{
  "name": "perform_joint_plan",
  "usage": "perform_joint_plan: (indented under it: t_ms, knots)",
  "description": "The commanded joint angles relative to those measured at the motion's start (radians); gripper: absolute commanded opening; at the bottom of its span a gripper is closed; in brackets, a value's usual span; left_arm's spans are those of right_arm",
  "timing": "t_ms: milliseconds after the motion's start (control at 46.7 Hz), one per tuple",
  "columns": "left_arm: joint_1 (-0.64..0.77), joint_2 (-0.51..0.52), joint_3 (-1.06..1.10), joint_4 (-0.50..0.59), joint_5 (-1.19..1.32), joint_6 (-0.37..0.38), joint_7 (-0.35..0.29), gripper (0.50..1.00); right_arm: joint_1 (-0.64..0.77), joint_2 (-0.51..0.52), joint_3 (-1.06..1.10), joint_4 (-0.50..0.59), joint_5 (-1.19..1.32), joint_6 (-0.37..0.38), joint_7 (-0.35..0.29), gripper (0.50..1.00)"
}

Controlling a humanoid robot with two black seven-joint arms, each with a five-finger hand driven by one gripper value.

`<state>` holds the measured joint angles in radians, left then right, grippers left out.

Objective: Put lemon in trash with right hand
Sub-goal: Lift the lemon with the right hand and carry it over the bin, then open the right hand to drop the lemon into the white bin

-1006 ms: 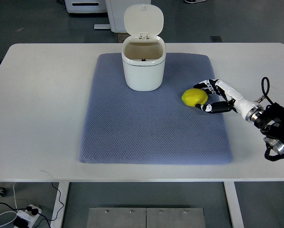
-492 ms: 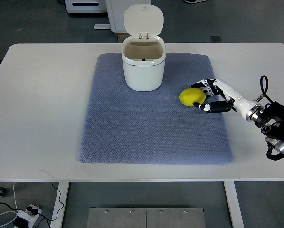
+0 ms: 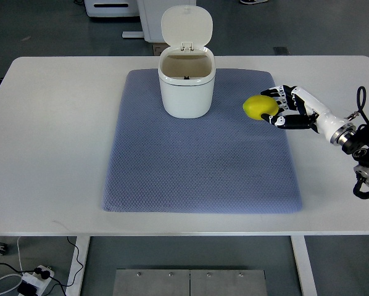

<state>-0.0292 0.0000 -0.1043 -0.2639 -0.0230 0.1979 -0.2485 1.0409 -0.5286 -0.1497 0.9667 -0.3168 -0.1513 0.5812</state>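
No text, label, brand, number or sign can be read anywhere in the top view. The white trash bin [image 3: 186, 77], with its lid up, shows plain unmarked surfaces, and a small dark spot inside its front rim may be a fitting rather than print, though it is too small to tell. The lemon [image 3: 260, 106] just to the right of the bin also carries no sticker or mark.
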Motion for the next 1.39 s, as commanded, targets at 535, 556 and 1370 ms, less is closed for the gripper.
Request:
perform_joint_plan:
  t_ms: [535, 556, 1370]
  knots:
    - [0.000, 0.000, 0.000, 0.000, 0.000, 0.000, 0.000, 1.000, 0.175, -0.090, 0.061, -0.008, 0.137, 0.157, -0.093, 0.500]
    - [0.000, 0.000, 0.000, 0.000, 0.000, 0.000, 0.000, 1.000, 0.180, -0.088, 0.062, -0.008, 0.136, 0.157, -0.096, 0.500]
    - [0.000, 0.000, 0.000, 0.000, 0.000, 0.000, 0.000, 1.000, 0.291, 0.312, 0.061, -0.219, 0.137, 0.114, -0.270, 0.500]
